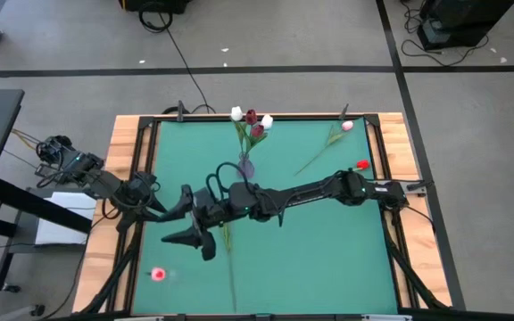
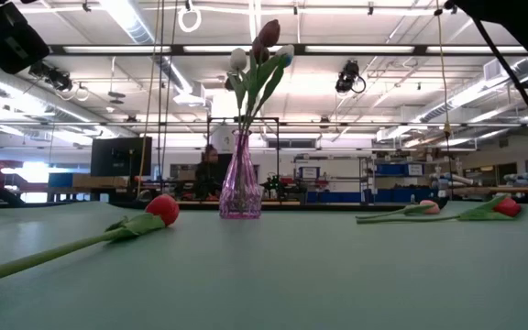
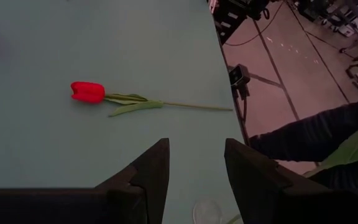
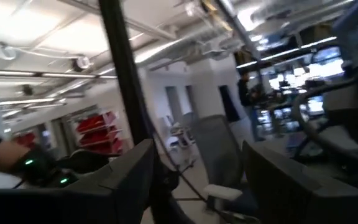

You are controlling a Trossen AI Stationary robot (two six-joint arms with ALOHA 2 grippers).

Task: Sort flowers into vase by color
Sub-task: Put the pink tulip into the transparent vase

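Observation:
A clear purple vase point(image 1: 245, 165) point(image 2: 240, 188) stands at the table's middle rear and holds white and dark red flowers point(image 1: 251, 117) point(image 2: 264, 41). A red tulip point(image 2: 163, 208) point(image 3: 87, 92) lies flat on the mat, its stem point(image 1: 231, 267) running to the near edge. A pink tulip point(image 1: 347, 126) point(image 2: 427, 207) and another red one point(image 1: 362, 165) point(image 2: 508, 207) lie at the far right. My right gripper point(image 1: 178, 218) point(image 4: 197, 149) is open, raised over the mat's left half and pointing left and slightly up. My left gripper point(image 1: 150, 207) point(image 3: 196, 143) hovers open at the left edge.
A red bud point(image 1: 158, 274) stands in a clear vase near the mat's near left corner. A wooden border with a black frame point(image 1: 132, 143) rims the table. A small camera point(image 3: 238, 76) sits at the near edge. A dark shape with a green leaf point(image 3: 353, 144) shows beyond that edge.

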